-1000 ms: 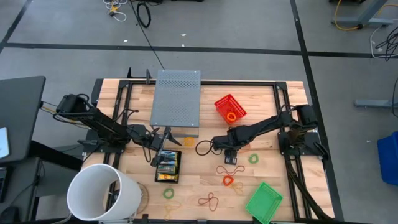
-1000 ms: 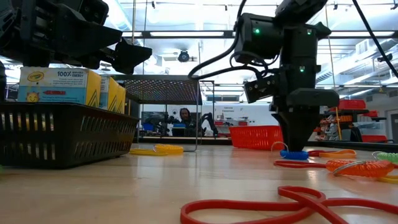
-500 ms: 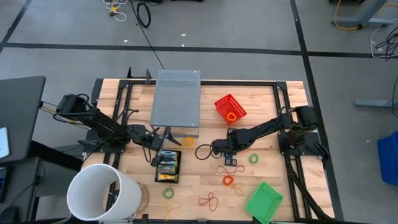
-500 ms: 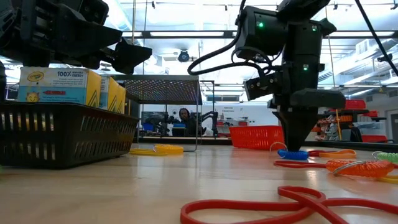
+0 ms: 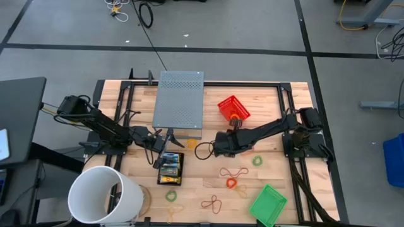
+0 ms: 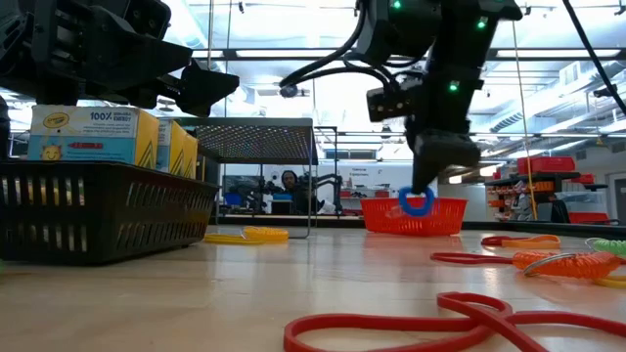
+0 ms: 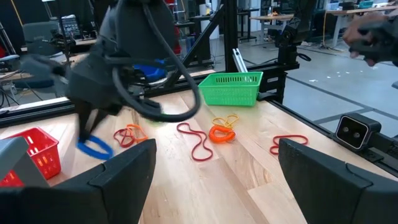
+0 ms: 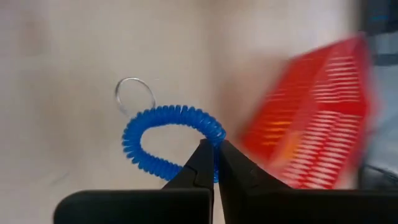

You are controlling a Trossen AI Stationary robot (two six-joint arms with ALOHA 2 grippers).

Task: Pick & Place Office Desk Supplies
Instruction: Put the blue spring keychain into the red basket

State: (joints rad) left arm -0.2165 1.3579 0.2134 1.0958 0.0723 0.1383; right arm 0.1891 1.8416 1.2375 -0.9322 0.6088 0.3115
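A glossy red rubber loop [image 6: 460,318] lies curled on the pale wooden desk [image 6: 293,284] nearest the low camera. Farther back, the right gripper [image 6: 419,192] pinches a ribbed blue coil loop [image 6: 416,202] above the desk, before the slatted red basket [image 6: 411,215]. The left gripper [image 5: 165,142], fingers spread, hovers by the black mesh basket [image 6: 98,210] of cardboard crayon boxes [image 6: 93,134].

The red basket [image 8: 317,118] is smeared by blur in the right wrist view, its far side in view at 3 o'clock. In the high view the blue coil is too small to find. A figure [image 7: 373,37] at 2 o'clock in the left wrist view is blurred.
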